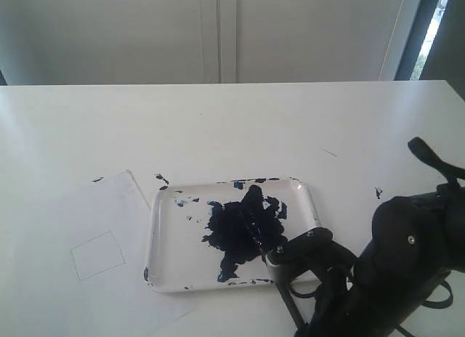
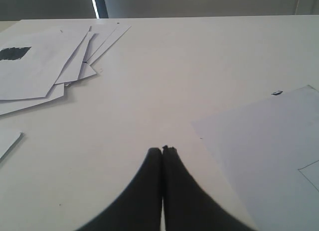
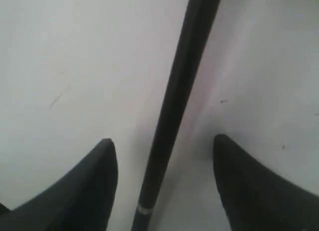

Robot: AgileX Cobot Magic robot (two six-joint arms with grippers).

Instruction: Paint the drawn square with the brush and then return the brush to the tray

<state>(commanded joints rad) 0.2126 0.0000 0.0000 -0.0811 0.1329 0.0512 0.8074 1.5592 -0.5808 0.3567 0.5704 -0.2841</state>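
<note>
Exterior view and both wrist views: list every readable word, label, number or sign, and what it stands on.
No readable text in any view.
The tray carries only paint blotches.
The paper sheet carries only the drawn square, an empty outline.
The stacked sheets show only a dark painted patch.
The brush shows a pale band, no lettering.

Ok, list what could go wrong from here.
1. The right gripper stands open around the brush, which runs slanted across the gap; closing may twist or roll it.
2. Its tip lies in the paint on the tray; carried over, it could drip on the paper outside the square, still blank.
</note>
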